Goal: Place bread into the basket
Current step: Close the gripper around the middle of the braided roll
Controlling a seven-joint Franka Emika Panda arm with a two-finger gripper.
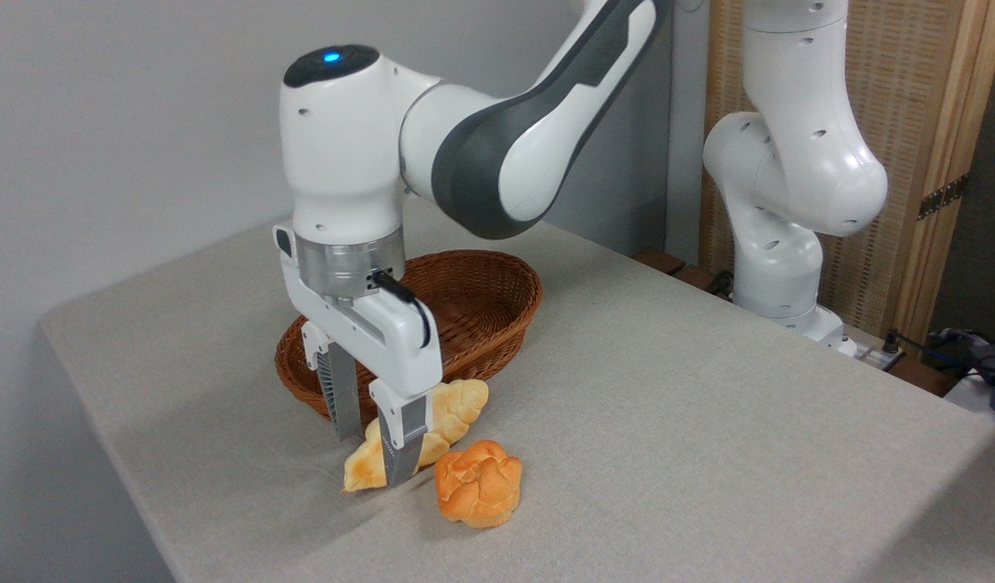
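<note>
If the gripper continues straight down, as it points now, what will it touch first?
Most likely the bread: the gripper points down with a finger on each side of the loaf, which lies on the table. Just beneath comes the cloth. Exact depth is unclear.

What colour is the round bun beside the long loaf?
Darker orange round knobbly bun, clearest in the fixed camera view.

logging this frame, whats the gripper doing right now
gripper: fingers straddle the braided loaf on the table; jaws wide open, not clamped on it.
</note>
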